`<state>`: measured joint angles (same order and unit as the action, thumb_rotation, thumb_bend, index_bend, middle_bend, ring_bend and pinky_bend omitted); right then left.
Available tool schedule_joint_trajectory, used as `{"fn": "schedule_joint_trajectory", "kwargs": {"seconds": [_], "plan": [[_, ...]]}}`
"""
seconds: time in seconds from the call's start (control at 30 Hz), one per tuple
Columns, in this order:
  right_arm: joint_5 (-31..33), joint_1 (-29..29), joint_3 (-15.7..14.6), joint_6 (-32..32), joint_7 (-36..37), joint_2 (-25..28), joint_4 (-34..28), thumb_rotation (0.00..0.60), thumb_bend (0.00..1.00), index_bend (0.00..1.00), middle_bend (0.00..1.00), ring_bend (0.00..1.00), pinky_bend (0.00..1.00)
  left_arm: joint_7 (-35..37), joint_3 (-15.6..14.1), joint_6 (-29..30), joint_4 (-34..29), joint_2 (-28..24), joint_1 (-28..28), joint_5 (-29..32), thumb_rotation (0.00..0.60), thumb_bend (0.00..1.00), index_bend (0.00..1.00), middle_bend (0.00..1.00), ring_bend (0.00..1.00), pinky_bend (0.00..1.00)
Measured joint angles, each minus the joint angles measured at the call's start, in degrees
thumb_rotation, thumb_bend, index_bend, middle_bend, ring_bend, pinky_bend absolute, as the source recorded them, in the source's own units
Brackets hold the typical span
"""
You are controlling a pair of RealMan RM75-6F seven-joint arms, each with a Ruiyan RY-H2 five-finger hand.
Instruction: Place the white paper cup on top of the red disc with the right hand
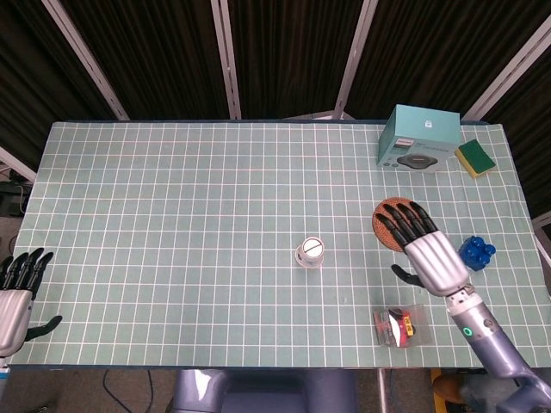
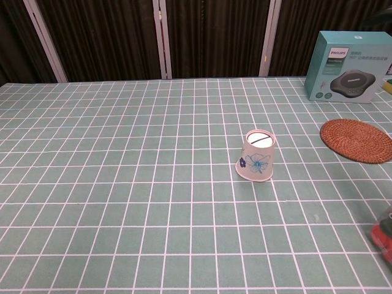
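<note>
1. White paper cup (image 2: 258, 155) standing upside down near the middle of the surface (image 1: 172, 215), wide mouth down, narrow base up; tapered, thin paper, blue flower printed on its side. Untouched by either hand.
2. Red disc (image 2: 358, 139) lying flat at about 3 o'clock from the cup, well apart; round, coiled woven texture, reddish-brown. Bare on top in the chest view, so judged ready to take the cup; task not yet done.
3. Right hand (image 1: 424, 245) hovering at 3 o'clock from the cup, palm down, dark fingers (image 1: 398, 218) spread and holding nothing, fingers overlapping the disc's middle in the head view. Out of the chest view.
4. Left hand (image 1: 15, 292) at the 8 o'clock corner, off the surface's edge, fingers side by side and extended, thumb out, empty; likely parked because the task names the right hand.
5. Surface covered in a green cloth with a white grid, flat and matte.
6. Teal cardboard box (image 1: 417, 139) at 1 o'clock, yellow-green sponge (image 1: 475, 158) beside it; blue toy block (image 1: 475, 252) at 3 o'clock beyond the disc; clear packet with red contents (image 1: 398, 327) at 5 o'clock.
</note>
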<state>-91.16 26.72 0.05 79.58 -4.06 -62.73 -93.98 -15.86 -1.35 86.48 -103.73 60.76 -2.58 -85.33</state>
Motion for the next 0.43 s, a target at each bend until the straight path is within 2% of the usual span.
{"fn": "schedule_joint_trajectory", "kwargs": {"seconds": [0.13, 0.23, 0.43], "plan": [[-0.9, -5.0, -0.5, 6.4, 3.1, 0.3, 3.4, 0.600, 0.00, 0.00, 0.00, 0.00, 0.00, 0.6, -0.4, 0.9, 0.5, 0.0, 0.5, -1.4, 0.600, 0.00, 0.00, 0.00, 0.00, 0.00], [-0.5, -7.9, -0.5, 8.9, 4.5, -0.5, 6.0, 0.600, 0.00, 0.00, 0.00, 0.00, 0.00, 1.1, -0.4, 1.4, 1.0, 0.1, 0.8, -2.0, 0.600, 0.00, 0.00, 0.00, 0.00, 0.00], [1.0, -11.8, -0.4, 11.3, 2.0, -2.3, 7.2, 0.600, 0.00, 0.00, 0.00, 0.00, 0.00, 1.5, -0.2, 2.3, 1.7, 0.4, 1.2, -2.8, 0.600, 0.00, 0.00, 0.00, 0.00, 0.00]]}}
